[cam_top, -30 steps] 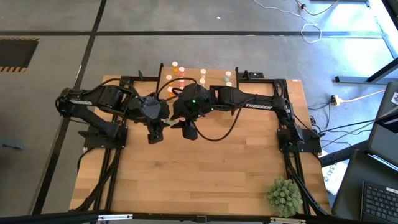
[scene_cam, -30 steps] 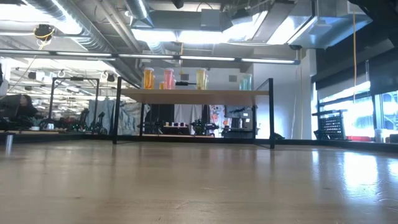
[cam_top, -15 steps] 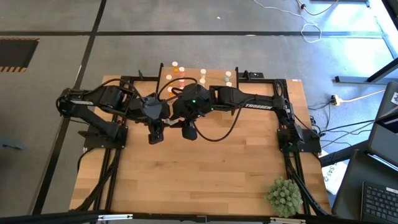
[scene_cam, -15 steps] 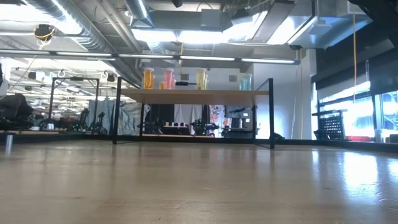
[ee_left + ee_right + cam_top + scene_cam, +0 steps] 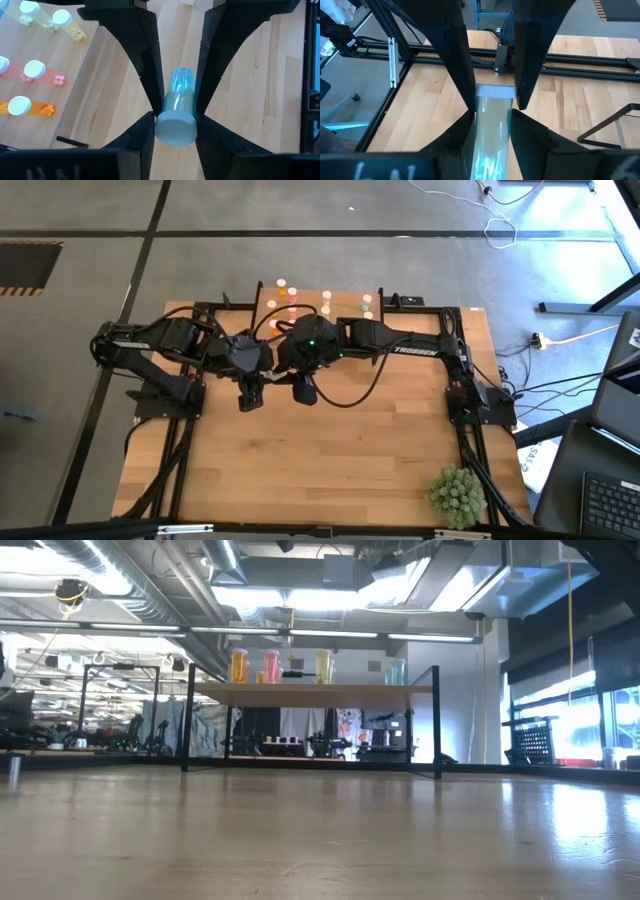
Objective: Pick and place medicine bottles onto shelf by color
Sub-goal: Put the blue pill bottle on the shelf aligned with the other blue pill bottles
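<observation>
One medicine bottle is held in both grippers above the middle of the table (image 5: 330, 460). In the left wrist view, a pale blue-green bottle (image 5: 177, 107) with a whitish cap is clamped between the 2 dark fingers (image 5: 145, 60) of the left gripper (image 5: 176, 102), its cap toward the camera and its body pointing away over the wood. Beyond that gripper's fingers, to one side, several capped bottles are seen standing on the light board, among them yellow (image 5: 55, 22), pink (image 5: 35, 70) and orange ones (image 5: 20, 106).

In the right wrist view, the same bottle (image 5: 492, 125) is seated between the fingers (image 5: 457, 55) of the right gripper (image 5: 494, 100), cap away from the camera, both fingers pressed against its sides.

From above, the 2 grippers are seen close together, just in front of the shelf (image 5: 345, 298). In the low view, orange, pink, yellow and pale green bottles (image 5: 268, 666) are lined along the shelf top. A spiky green plant ball (image 5: 457, 495) sits well apart from both grippers, at the table's near right corner.
</observation>
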Robot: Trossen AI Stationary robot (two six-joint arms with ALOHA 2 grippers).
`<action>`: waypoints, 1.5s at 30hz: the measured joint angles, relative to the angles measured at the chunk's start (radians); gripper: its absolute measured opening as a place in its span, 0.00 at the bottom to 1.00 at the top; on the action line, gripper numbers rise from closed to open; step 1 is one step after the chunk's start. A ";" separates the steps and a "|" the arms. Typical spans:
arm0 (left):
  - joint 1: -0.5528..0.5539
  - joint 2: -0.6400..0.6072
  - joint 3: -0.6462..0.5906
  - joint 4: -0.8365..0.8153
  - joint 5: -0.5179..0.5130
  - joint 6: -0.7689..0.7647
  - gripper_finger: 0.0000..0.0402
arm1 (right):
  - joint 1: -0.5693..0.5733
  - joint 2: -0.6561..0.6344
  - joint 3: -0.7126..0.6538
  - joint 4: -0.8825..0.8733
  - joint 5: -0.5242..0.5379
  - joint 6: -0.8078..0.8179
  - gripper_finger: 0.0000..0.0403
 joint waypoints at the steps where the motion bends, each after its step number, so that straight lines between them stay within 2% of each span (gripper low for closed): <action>1: 0.000 0.000 0.000 0.000 0.000 0.000 0.29 | 0.000 0.000 0.000 0.000 0.000 0.000 0.29; 15: -0.001 0.000 0.000 0.000 -0.038 0.011 0.31 | -0.001 0.000 0.000 0.002 0.003 -0.001 0.29; 28: 0.000 0.000 0.000 0.001 -0.048 0.045 0.42 | 0.000 0.000 0.000 -0.002 -0.001 -0.001 0.29; 45: -0.005 -0.006 0.001 0.006 -0.026 0.087 0.42 | -0.002 0.000 0.001 -0.016 0.000 -0.001 0.29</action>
